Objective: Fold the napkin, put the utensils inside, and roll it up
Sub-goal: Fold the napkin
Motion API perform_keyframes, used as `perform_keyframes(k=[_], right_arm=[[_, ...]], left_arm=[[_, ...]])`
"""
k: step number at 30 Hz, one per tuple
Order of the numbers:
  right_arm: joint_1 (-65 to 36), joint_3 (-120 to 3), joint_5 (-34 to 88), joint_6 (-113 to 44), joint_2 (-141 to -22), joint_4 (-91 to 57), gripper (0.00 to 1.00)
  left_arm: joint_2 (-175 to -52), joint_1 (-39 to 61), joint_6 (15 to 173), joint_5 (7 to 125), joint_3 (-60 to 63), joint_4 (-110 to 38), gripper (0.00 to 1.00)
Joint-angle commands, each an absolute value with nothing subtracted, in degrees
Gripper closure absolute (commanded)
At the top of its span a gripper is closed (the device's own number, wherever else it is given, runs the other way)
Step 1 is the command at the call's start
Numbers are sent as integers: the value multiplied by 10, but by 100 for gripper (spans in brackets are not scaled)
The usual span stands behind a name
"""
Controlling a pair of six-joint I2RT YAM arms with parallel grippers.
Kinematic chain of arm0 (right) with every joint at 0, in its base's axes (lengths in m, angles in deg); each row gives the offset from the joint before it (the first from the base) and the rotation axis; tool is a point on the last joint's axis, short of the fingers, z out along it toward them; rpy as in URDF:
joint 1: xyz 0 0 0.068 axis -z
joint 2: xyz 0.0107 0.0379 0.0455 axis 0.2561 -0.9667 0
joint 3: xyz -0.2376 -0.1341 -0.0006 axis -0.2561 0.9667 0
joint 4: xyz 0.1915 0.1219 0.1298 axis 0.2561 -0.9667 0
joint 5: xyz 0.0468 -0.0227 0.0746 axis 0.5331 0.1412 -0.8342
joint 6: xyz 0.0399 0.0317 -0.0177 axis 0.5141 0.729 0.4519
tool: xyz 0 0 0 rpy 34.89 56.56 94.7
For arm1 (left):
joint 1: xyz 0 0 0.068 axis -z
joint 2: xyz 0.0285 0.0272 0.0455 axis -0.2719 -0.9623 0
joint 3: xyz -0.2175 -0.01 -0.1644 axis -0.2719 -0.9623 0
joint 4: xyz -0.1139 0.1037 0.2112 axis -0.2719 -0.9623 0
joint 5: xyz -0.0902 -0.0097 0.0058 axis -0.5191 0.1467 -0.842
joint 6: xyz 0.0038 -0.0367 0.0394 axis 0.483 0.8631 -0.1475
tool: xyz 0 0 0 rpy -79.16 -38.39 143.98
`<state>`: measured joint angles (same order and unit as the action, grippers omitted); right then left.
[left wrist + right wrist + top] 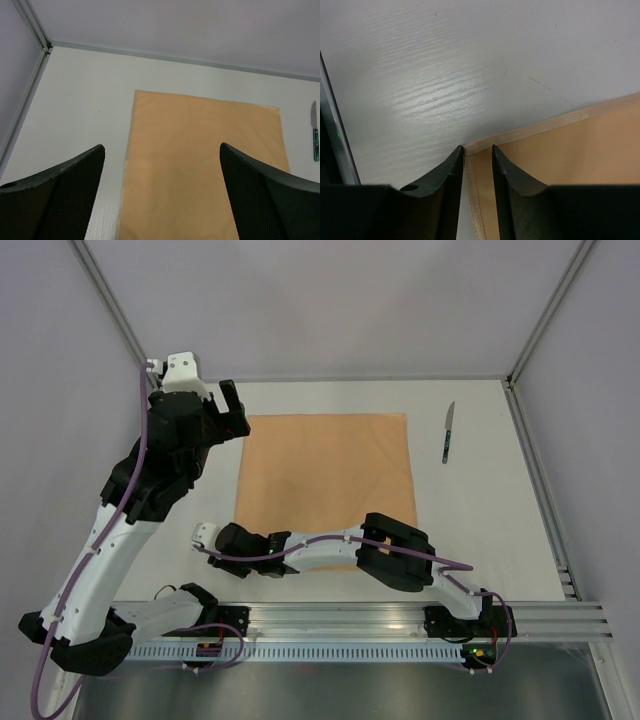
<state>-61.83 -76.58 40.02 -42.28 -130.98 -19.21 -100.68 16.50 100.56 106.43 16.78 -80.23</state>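
Observation:
The peach-orange napkin (325, 485) lies flat and spread on the white table. It also shows in the left wrist view (200, 165). My right gripper (228, 538) is low at the napkin's near-left corner (485, 150). Its jaws stand a narrow gap apart, and the hemmed corner lies flat between the fingertips. My left gripper (232, 410) is wide open and empty, raised by the napkin's far-left corner. A knife (448, 432) with a dark teal handle lies right of the napkin and shows at the edge of the left wrist view (315, 131). No other utensil is in view.
Grey enclosure walls and metal frame posts (520, 370) bound the table at the back and sides. A metal rail (400, 620) with the arm bases runs along the near edge. The right arm (395, 552) lies across the napkin's near edge.

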Motion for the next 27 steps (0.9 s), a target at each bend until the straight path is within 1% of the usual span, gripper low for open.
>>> perform_keyframes(k=[1,2,6,7,12,14,19,27], right_arm=[[-620,-783,419,-420,-1321,-193,65],[-620,-783,419,-421,-1321,-194,66],[-620,-788,419,-422,-1321,-199,76],[-620,-789,419,-422,-1318,-201,81],[-620,-803,414,-421,-1303,-212,90],[-619,-808,409,-416,-1295,-219,92],[-620,-826,391,-391,-1285,-238,93],[-621,-837,405,-393,-1260,-245,96]], left_arm=[[-995,167,1013,1079,162,-804,0],[-994,167,1013,1078,162,-805,0],[-992,167,1013,1078,161,-805,0],[-989,167,1013,1079,159,-805,0],[-981,167,1013,1081,160,-804,0],[-978,167,1014,1081,161,-803,0],[-975,167,1016,1082,160,-802,0],[-974,167,1019,1078,163,-800,0]])
